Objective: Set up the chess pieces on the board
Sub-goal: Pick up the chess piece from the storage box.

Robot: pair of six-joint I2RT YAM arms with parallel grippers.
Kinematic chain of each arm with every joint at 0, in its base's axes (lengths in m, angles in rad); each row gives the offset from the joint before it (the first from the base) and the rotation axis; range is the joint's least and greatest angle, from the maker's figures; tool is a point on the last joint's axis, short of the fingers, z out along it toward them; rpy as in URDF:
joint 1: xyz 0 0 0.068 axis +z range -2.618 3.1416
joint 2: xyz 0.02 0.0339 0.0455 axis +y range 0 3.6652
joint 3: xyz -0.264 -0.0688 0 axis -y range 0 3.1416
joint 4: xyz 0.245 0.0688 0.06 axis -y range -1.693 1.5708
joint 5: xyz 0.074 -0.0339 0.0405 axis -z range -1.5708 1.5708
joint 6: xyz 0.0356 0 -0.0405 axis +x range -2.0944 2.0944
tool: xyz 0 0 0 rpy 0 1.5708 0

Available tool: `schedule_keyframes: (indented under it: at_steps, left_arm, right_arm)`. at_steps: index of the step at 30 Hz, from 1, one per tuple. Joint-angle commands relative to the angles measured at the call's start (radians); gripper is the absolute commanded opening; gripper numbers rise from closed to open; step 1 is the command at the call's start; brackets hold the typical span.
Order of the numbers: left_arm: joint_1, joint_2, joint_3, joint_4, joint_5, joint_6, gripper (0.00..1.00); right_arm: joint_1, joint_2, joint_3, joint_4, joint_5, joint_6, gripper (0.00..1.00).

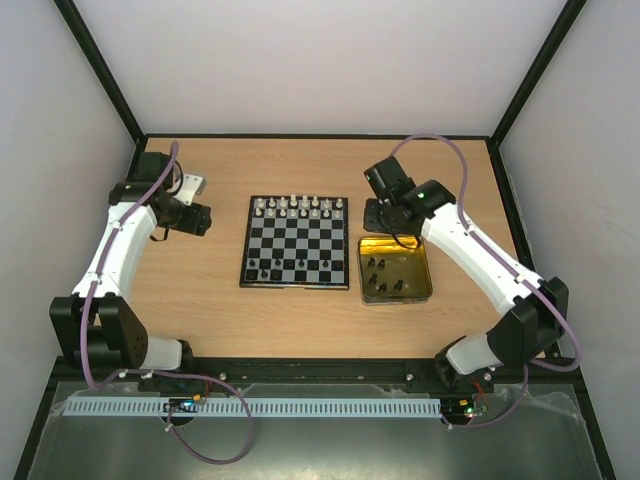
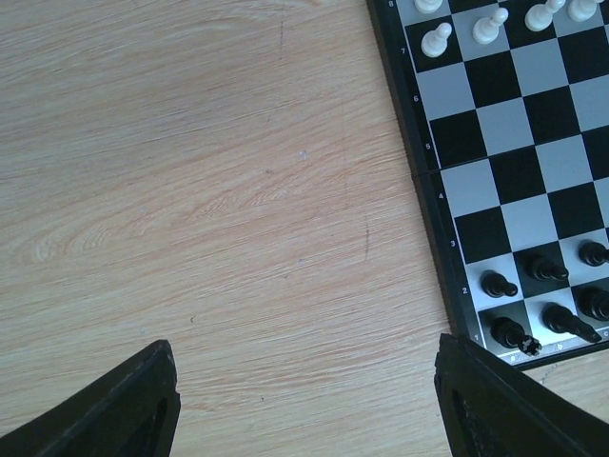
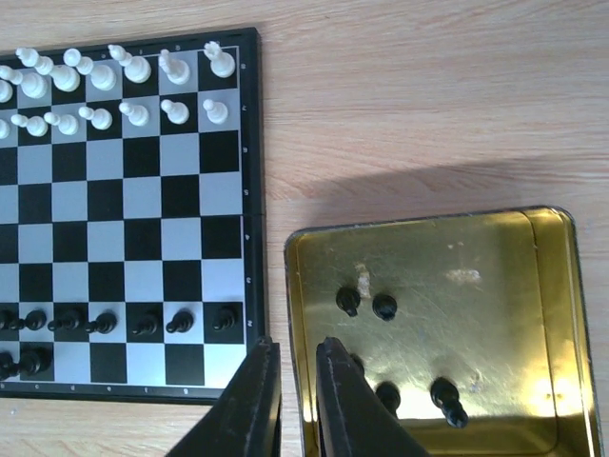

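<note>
The board (image 1: 300,243) lies mid-table. White chessmen (image 1: 300,207) fill its far two rows. Black chessmen (image 1: 268,268) stand on part of its near rows. Several more black chessmen (image 3: 383,306) lie in the yellow-lined tin (image 3: 476,314). My right gripper (image 3: 297,347) is shut and empty, above the gap between the board (image 3: 124,190) and the tin's left rim. My left gripper (image 2: 304,381) is partly open and empty over bare table, just left of the board's near-left corner (image 2: 514,124), where black chessmen (image 2: 500,284) stand.
The tin (image 1: 405,255) sits right beside the board's right edge. Black frame posts and white walls close in the table on three sides. My left gripper (image 1: 200,220) and right gripper (image 1: 378,215) sit on either side of the board.
</note>
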Motion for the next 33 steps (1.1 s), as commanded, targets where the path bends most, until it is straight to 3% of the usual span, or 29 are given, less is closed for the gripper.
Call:
schedule_keyframes:
  at_steps: [1, 5, 8, 13, 17, 25, 33]
  left_arm:
    - [0.005, 0.015, -0.007, -0.016, -0.038, -0.023, 0.74]
    - [-0.02, 0.064, 0.036, 0.014, -0.08, -0.023, 0.74]
    - [-0.104, 0.101, 0.06, 0.041, -0.14, -0.022, 0.74]
    - [-0.206, 0.124, 0.02, 0.123, -0.17, -0.022, 0.74]
    - [-0.221, 0.165, 0.025, 0.148, -0.137, -0.045, 0.74]
    - [-0.224, 0.203, 0.054, 0.135, -0.116, -0.072, 0.74]
    - [-0.239, 0.219, 0.068, 0.14, -0.113, -0.085, 0.74]
  right_arm:
    - [-0.003, -0.052, -0.032, -0.058, 0.047, 0.014, 0.13]
    - [-0.048, -0.054, -0.033, -0.08, 0.086, 0.015, 0.16]
    - [-0.128, -0.044, -0.06, -0.064, 0.013, 0.012, 0.16]
    - [-0.136, 0.011, -0.127, -0.026, -0.073, 0.005, 0.14]
    - [-0.136, -0.005, -0.246, 0.037, -0.119, 0.014, 0.12]
    - [-0.136, -0.001, -0.3, 0.037, -0.108, -0.031, 0.14]
    - [-0.136, -0.079, -0.391, 0.045, -0.126, 0.024, 0.14]
